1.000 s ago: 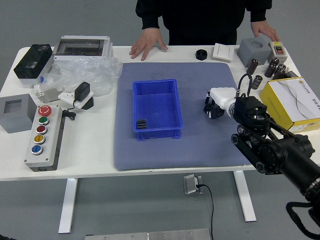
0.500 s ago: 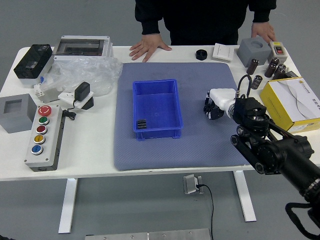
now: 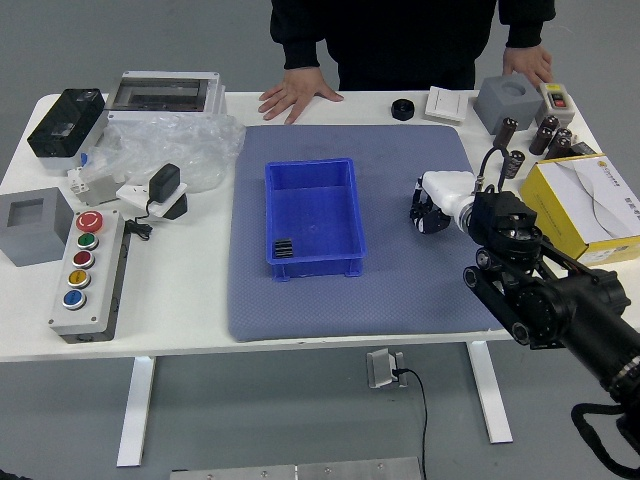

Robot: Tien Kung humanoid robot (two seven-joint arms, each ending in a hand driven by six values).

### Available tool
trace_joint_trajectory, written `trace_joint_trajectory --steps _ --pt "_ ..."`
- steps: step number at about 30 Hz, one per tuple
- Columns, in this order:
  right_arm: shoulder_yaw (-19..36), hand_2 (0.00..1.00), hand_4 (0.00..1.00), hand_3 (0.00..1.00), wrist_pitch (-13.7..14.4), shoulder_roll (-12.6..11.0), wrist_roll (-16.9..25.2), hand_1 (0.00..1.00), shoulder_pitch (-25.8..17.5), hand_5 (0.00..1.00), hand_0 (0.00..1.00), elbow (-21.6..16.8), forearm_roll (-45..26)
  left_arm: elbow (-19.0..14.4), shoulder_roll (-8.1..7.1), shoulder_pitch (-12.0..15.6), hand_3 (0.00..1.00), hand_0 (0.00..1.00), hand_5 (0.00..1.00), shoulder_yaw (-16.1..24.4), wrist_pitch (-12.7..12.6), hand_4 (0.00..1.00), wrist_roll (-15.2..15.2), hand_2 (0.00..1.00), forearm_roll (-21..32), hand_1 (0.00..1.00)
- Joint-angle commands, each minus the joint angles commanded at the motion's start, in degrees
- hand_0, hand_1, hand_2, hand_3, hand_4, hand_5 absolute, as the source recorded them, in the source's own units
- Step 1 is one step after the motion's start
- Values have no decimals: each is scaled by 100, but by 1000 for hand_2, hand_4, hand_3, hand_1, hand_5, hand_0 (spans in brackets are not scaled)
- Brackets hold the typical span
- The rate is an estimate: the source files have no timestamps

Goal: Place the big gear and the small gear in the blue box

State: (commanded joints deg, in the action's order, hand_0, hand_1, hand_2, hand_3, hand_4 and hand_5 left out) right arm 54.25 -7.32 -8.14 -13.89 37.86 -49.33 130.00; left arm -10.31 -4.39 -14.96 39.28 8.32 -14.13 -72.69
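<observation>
Over the right part of the grey-blue mat, my right hand (image 3: 430,211) hangs low, well to the right of the blue box (image 3: 318,268). The hand's own white and black shell hides whatever lies under it, and whether it holds a gear cannot be told. Inside the box, at its near left corner, lies a small black ribbed piece (image 3: 283,248). A round black part that looks like a gear (image 3: 402,109) rests near the far edge of the table. My left hand is out of view.
A person at the far side leans both hands on the table. On the left are a button panel (image 3: 90,275), grey blocks and plastic wrap (image 3: 165,150). At the right stand a yellow carton (image 3: 585,210), dark cylinders and a grey block (image 3: 507,103).
My right hand has hardly moved. The person's hand at the picture's left has slid a little to the right along the table.
</observation>
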Motion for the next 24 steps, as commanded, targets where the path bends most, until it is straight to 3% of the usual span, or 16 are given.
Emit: trace_joint_trajectory --steps 13,24 --pt "148 399 546 497 -30 -150 -38 370 -26 73 488 -313 0 0 -19 -8 688 788 305 3 -7 584 6 756 26 761" --pt "361 393 533 478 -83 -381 -101 367 -118 86 485 -1170 0 0 -36 0 689 788 305 14 -9 586 3 755 40 761"
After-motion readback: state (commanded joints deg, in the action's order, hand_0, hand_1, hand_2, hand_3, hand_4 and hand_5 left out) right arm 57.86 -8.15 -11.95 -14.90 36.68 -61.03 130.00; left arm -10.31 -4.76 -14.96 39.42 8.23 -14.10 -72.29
